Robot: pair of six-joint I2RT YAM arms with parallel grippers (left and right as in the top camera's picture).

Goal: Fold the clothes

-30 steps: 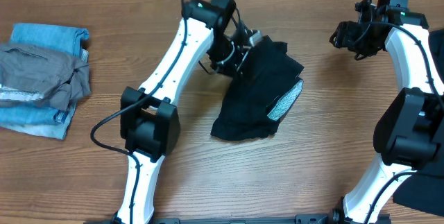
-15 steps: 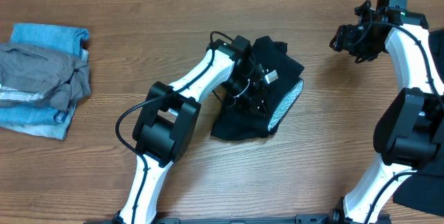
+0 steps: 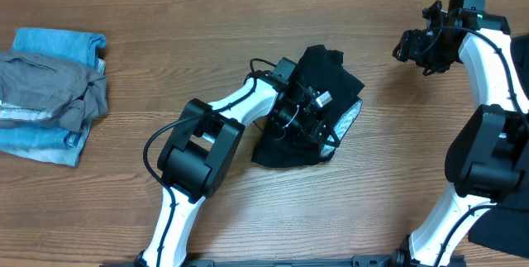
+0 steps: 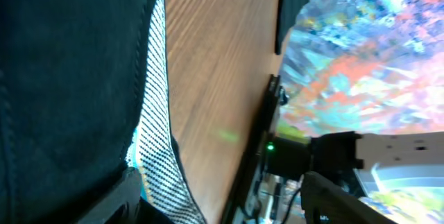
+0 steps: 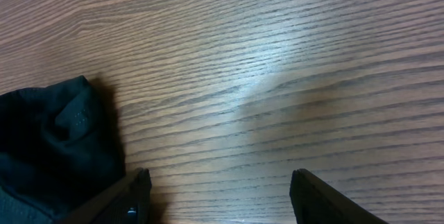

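Overhead, the black shorts [image 3: 285,151] lie crumpled mid-tabletop [image 3: 165,19], with whitish mesh lining [image 3: 343,122] showing at their right edge. The left arm [image 3: 240,102] hides their middle. A folded denim-and-grey pile [image 3: 50,93] lies far left, cut off by the frame. From the left wrist, the left fingers [image 4: 114,200] stand spread over soft black fabric and netted mesh; the background is a colourful blur. From the right wrist, the right fingers [image 5: 135,196] stand spread above bare wood grain, with a corner of the shorts just beside one of them.
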